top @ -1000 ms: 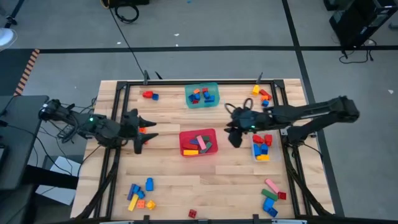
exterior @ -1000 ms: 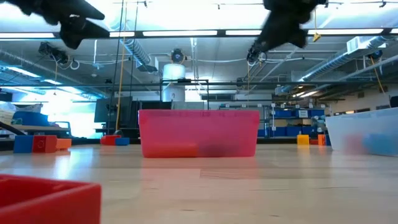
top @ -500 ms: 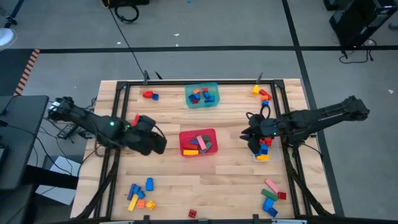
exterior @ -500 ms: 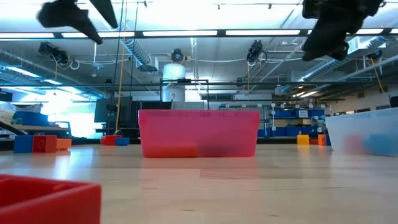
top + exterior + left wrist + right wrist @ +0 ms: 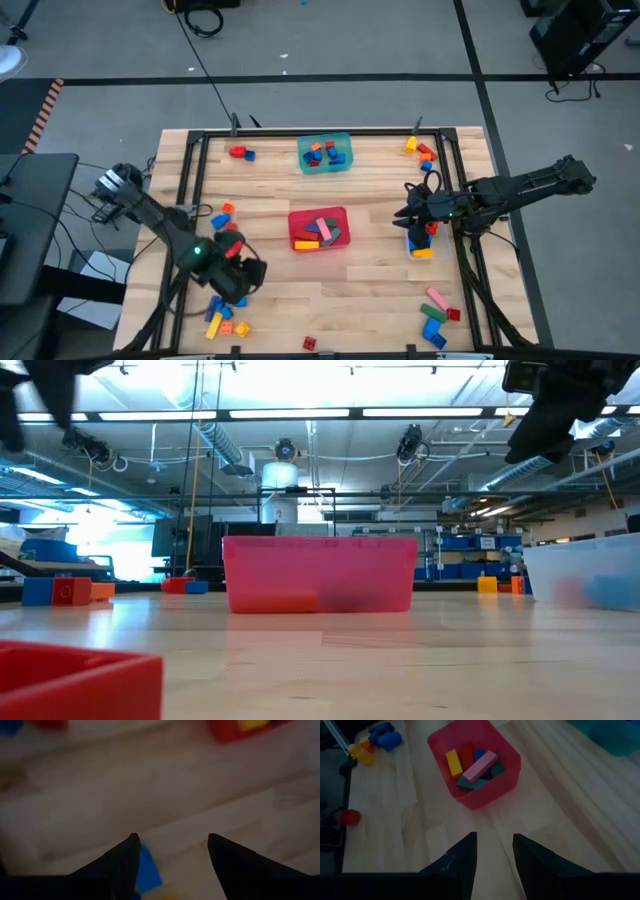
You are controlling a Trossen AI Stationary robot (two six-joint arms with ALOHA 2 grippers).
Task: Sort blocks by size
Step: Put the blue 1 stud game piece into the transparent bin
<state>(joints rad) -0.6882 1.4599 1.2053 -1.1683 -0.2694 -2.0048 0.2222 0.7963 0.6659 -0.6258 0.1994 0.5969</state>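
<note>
The left hand [image 5: 243, 283], its two dark fingers spread and holding nothing, hangs over the pale wooden worktop [image 5: 280, 285] just short of the near-left cluster of small blue, yellow and orange plastic blocks [image 5: 222, 312], one blue block [image 5: 148, 870] lying beside a fingertip. The right hand [image 5: 408, 217], fingers parted and empty, hovers at the clear plastic tub [image 5: 421, 243] of blocks, facing the red plastic tub [image 5: 476, 766] at the centre.
</note>
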